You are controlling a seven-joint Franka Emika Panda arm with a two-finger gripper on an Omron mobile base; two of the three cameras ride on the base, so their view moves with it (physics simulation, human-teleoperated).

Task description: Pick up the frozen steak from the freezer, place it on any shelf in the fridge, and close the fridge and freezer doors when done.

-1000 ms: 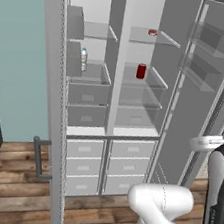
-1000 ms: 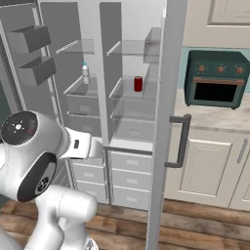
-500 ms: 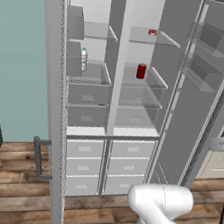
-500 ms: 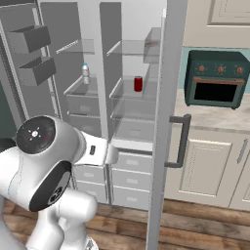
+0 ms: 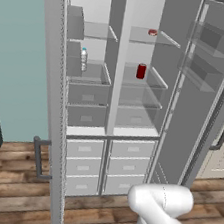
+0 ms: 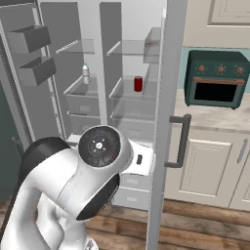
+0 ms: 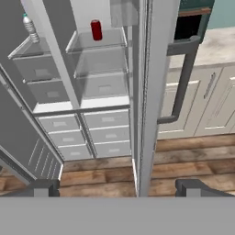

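"Where's the frozen steak (image 5: 152,33)? I can't find it."

"Upper middle of the left base view, lying flat on the top glass shelf (image 5: 164,40) of the right-hand compartment, above the red can (image 5: 141,71). That compartment looks the wider of the two, so I'd judge it's the fridge side (though I wouldn't swear to it from here)."

"And the gripper (image 7: 118,188)?"

"Spread wide with nothing between the tips. In the hand view they sit at the bottom corners, and the camera faces the edge of the right door (image 7: 147,92), its bar handle (image 7: 181,82) just to the right of centre. Held low and back like that, I'd guess it's placed for the doors, not the shelves."

"Both are open?"

"Yes, both swung wide, the left door (image 5: 50,100) too, which leaves the whole interior reachable. Neither is shut yet."

"Count it up for me."

"One steak, one can, one clear bottle (image 5: 83,59) in the left compartment, two doors, and six grey drawers (image 5: 106,169) at the bottom, three per column. One green toaster oven (image 6: 215,78) on the counter, upper right of the right base view."
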